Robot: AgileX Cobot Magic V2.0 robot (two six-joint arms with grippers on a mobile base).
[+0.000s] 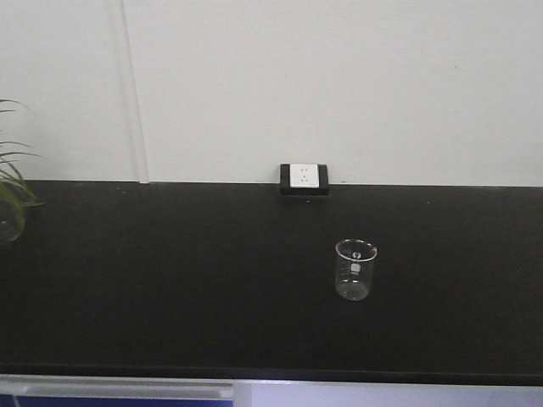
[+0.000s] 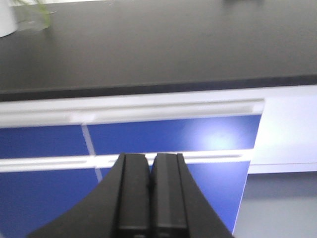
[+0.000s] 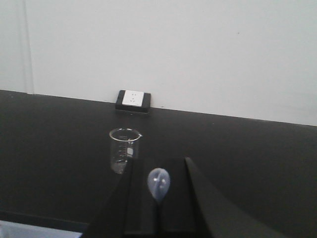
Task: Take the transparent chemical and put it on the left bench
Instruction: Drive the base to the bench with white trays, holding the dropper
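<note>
My right hand (image 3: pixel 159 163) is pinched shut on a translucent plastic dropper pipette (image 3: pixel 159 182). Only the bulb shows, the stem's buried between my fingers. The small clear glass beaker (image 3: pixel 125 150) stands upright on the long matte black bench (image 1: pixel 170 280), just ahead and a bit left of that hand. My guess is the dropper goes on the left bench, so turn left and don't clip the glass. My left hand (image 2: pixel 150 159) is closed on nothing, facing the blue cabinet fronts (image 2: pixel 163 136). Can't tell if the beaker holds liquid.

Left gripper (image 2: pixel 151 161) closed, right gripper (image 3: pixel 159 173) apparently clamped
</note>
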